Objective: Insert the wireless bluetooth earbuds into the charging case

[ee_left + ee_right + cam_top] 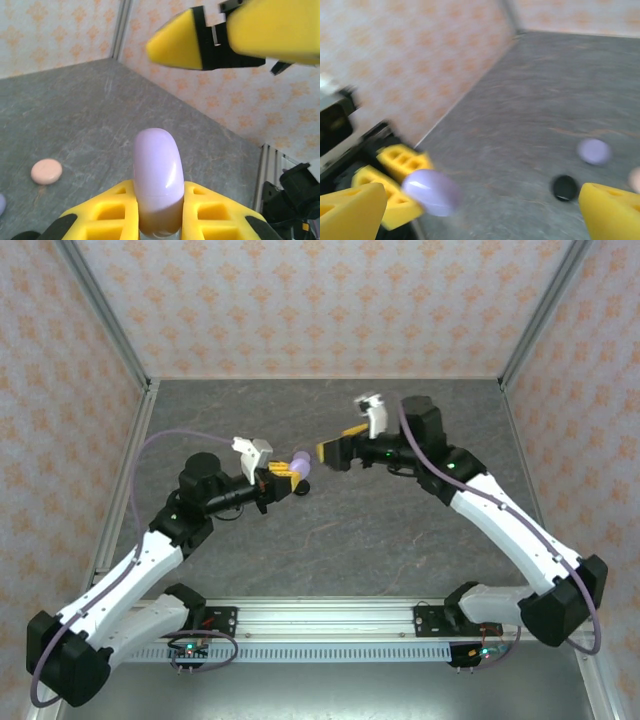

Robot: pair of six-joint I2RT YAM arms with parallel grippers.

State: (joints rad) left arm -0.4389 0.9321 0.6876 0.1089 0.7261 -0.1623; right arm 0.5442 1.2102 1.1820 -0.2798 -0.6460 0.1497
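Clearly, the lavender case sits clamped in the left claw.

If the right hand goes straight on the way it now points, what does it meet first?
Most likely the lavender case gripped in the left hand, just ahead of the right hand and its open fingers; exact depth is unclear.

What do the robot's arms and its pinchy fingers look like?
The left arm and right arm have smooth white shells with chunky black joints. The left gripper and right gripper have yellow wedge-shaped fingers on black mounts. A thin purple cable loops along the left arm.
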